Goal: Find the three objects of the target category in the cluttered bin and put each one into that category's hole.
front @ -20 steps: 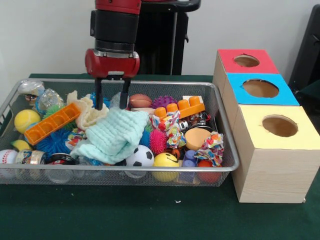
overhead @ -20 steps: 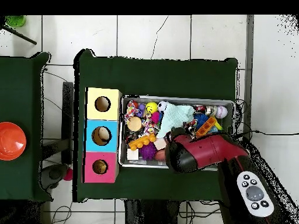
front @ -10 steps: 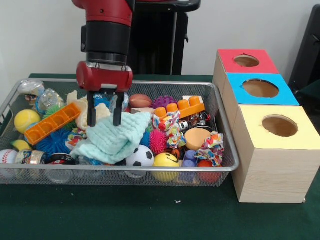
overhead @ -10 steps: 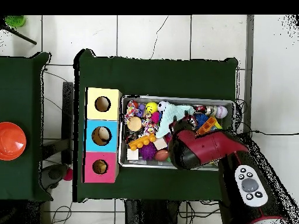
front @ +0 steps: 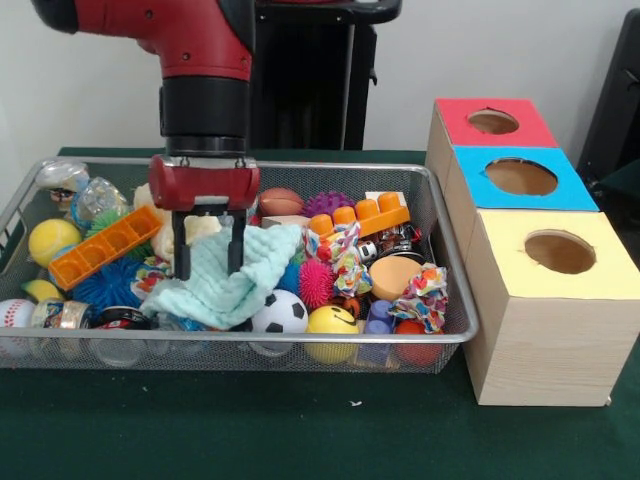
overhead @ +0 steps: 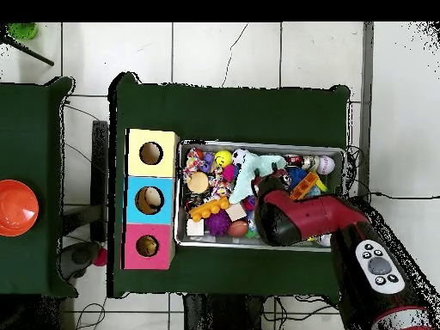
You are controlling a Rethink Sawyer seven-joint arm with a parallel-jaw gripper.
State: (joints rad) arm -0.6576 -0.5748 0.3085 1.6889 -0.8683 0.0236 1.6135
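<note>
My red two-fingered gripper straddles the pale mint knitted cloth directly beneath it, fingers parted, nothing clamped yet.

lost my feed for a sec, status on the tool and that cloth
Tool open, down in the bin, fingers astride a fold of the mint cloth. Cloth not lifted. Orange block tray and soccer ball crowd close.

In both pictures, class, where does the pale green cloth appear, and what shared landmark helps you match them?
Front view: the green cloth lies in the wire basket, left of centre, under the gripper.
Overhead view: the cloth sits mid-basket, by the arm's end.
Shared landmark: the soccer ball beside it.
</note>
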